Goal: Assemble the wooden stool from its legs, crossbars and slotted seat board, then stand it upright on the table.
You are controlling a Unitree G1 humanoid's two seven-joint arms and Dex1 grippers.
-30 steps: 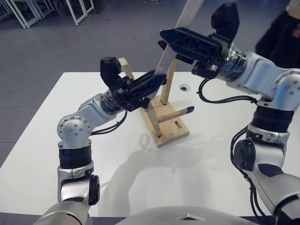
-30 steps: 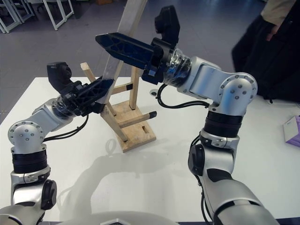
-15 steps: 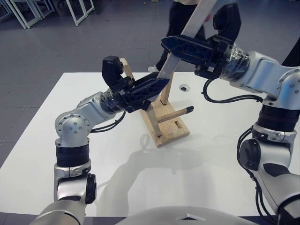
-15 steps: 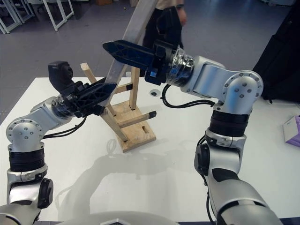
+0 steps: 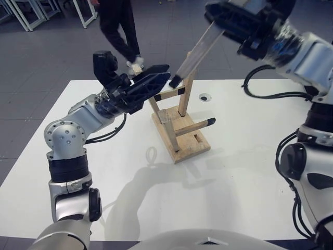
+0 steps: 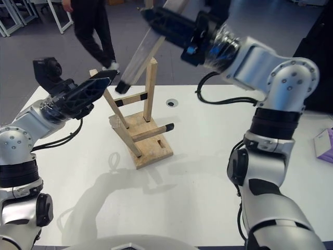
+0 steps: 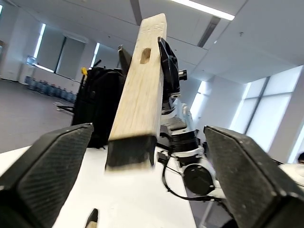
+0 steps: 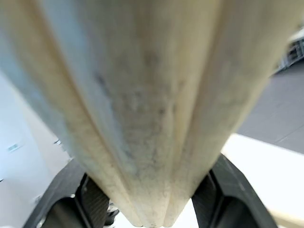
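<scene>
Right end effector (image 5: 218, 21), high over the white surface (image 5: 234, 198), is clamped on a wooden leg (image 5: 200, 49) that slants down toward my left end effector (image 5: 160, 76). That one's fingers stand wide, with the leg's dark tip just beyond their ends and touching neither. Below, the half-built stool (image 5: 177, 120) rests upside down on its seat board (image 5: 190, 147), legs pointing up.

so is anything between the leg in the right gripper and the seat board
Yes: the upper crossbar sits just below the dark tip of the held leg, above the seat board. The open left gripper is just short of that tip.
</scene>
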